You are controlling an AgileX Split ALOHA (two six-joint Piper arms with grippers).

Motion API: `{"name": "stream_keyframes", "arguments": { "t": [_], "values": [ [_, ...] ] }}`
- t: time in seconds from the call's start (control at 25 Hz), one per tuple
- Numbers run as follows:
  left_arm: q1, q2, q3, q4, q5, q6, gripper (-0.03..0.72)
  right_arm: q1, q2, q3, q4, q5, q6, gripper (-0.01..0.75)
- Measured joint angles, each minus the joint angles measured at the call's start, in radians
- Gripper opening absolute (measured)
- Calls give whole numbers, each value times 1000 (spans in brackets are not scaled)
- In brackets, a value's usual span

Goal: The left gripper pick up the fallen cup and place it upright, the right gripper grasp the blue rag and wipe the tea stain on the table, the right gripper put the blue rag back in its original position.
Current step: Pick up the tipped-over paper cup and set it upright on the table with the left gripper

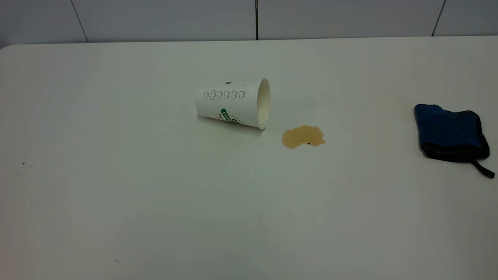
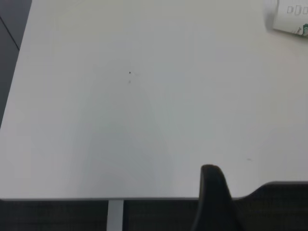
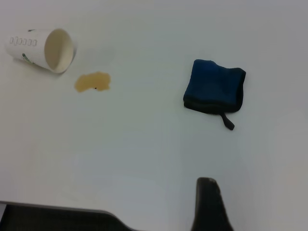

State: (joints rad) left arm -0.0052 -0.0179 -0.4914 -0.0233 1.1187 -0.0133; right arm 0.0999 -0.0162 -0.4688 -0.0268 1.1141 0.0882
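The cup (image 1: 233, 103) lies on its side in the middle of the table (image 1: 116, 194), its open mouth facing the tea stain (image 1: 303, 136), a small light-brown puddle just to its right. The blue rag (image 1: 449, 132) lies folded at the table's far right, its black loop strap pointing to the front right. Neither arm shows in the exterior view. The left gripper (image 2: 214, 199) hangs over the table's near edge, far from the cup (image 2: 291, 19). The right gripper (image 3: 209, 204) is over bare table, well short of the rag (image 3: 214, 86), stain (image 3: 93, 82) and cup (image 3: 43, 48).
A grey tiled wall (image 1: 249, 19) runs behind the table's far edge. A few tiny dark specks (image 1: 23, 164) mark the tabletop at the left. The table's near edge and a dark floor (image 2: 57, 216) show in the left wrist view.
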Motion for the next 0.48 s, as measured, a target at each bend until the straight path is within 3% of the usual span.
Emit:
{"name": "stream_keyframes", "arguments": {
  "t": [0.28, 0.48],
  "values": [
    [0, 154, -88, -84, -60, 25, 504, 0, 0, 0, 0, 0, 0, 533],
    [0, 416, -150, -184, -214, 203, 586, 0, 0, 0, 0, 0, 0, 533]
  ]
}}
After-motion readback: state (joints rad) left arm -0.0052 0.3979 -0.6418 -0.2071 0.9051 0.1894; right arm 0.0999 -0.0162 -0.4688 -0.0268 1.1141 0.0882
